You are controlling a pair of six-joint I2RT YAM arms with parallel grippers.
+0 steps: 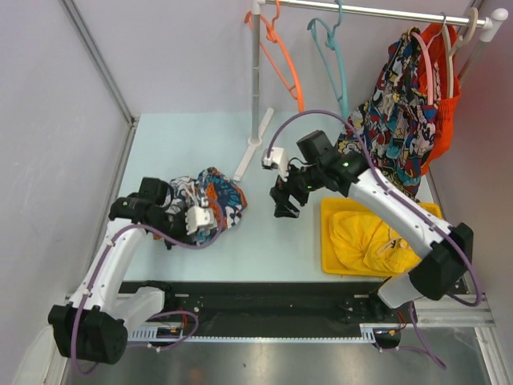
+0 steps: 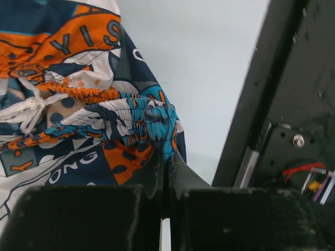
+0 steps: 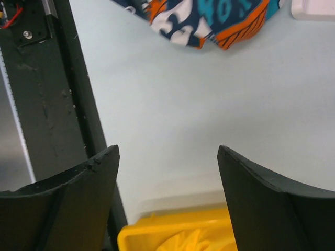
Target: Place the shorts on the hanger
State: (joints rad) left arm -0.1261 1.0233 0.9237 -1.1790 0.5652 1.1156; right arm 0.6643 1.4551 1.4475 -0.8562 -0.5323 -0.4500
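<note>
The shorts [image 1: 215, 199], with a navy, teal, orange and white print, lie bunched on the table left of centre. My left gripper [image 1: 210, 228] is shut on a fold of the shorts [image 2: 157, 123] near the drawstring waist. My right gripper [image 1: 284, 202] hangs open and empty over the table to the right of the shorts, whose edge shows at the top of the right wrist view [image 3: 209, 21]. The teal hanger [image 1: 335, 64] hangs by its hook on the rail at the back.
An orange hanger [image 1: 280, 56] hangs left of the teal one. Comic-print shorts [image 1: 401, 112] on a pink hanger and a red garment hang at the right. A yellow tray [image 1: 330, 233] with a yellow garment [image 1: 373, 241] lies front right. The rack's post [image 1: 256, 80] stands at the back.
</note>
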